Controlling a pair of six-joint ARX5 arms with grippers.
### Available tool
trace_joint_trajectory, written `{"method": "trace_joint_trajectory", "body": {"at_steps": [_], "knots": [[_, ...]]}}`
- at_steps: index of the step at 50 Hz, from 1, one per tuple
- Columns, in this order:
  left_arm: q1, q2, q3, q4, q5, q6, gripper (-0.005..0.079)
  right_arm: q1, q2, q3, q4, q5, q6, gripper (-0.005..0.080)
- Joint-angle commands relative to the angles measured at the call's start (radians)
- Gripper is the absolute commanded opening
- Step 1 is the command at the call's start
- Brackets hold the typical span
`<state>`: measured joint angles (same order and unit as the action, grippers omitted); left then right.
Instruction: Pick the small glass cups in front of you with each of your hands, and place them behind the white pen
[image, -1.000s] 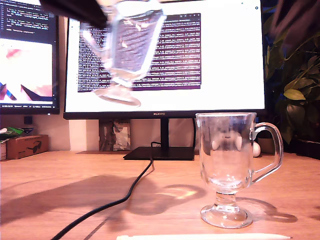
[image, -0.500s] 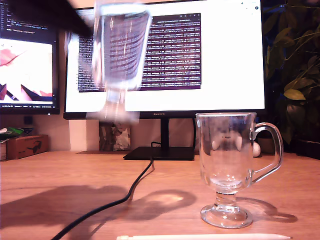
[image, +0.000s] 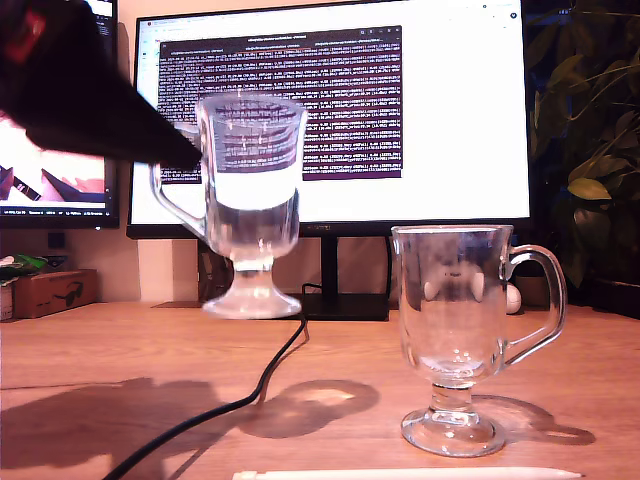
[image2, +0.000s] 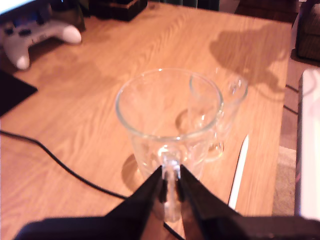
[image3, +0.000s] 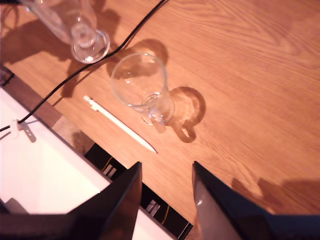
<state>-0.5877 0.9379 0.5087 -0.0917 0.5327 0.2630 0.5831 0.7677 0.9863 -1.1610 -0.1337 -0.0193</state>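
My first gripper (image2: 170, 186) is clamped on the handle of one glass cup (image: 250, 205), holding it upright in the air above the wooden desk (image: 90, 350), over the black cable (image: 262, 380). My second gripper (image3: 165, 192) hangs high with its jaws apart, empty. Below it, the other glass cup (image3: 141, 90) stands on the desk just behind the white pen (image3: 120, 125).

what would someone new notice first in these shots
A glass cup hangs in the air at the exterior view's left, pinched by its handle in my first gripper. A second cup stands on the wooden desk at that view's right, behind the white pen. Bright monitors glow behind.
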Motion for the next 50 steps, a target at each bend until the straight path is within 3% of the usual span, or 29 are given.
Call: {"method": "trace_joint_trajectory", "body": {"at_steps": [1,24,50], "knots": [[-0.018,-0.01,-0.015,0.061,0.01,-0.008,-0.0022,-0.004,0.0,-0.016,0.006,0.013,0.005,0.0288],[-0.048,0.003,-0.125,0.243,0.016,-0.054,-0.0022,-0.004,0.002,-0.016,0.027,0.014,0.019,0.0288],[-0.132,0.175,-0.16,0.433,0.005,-0.066,-0.0022,-0.004,0.002,-0.016,0.026,0.014,0.04,0.0288]]}}
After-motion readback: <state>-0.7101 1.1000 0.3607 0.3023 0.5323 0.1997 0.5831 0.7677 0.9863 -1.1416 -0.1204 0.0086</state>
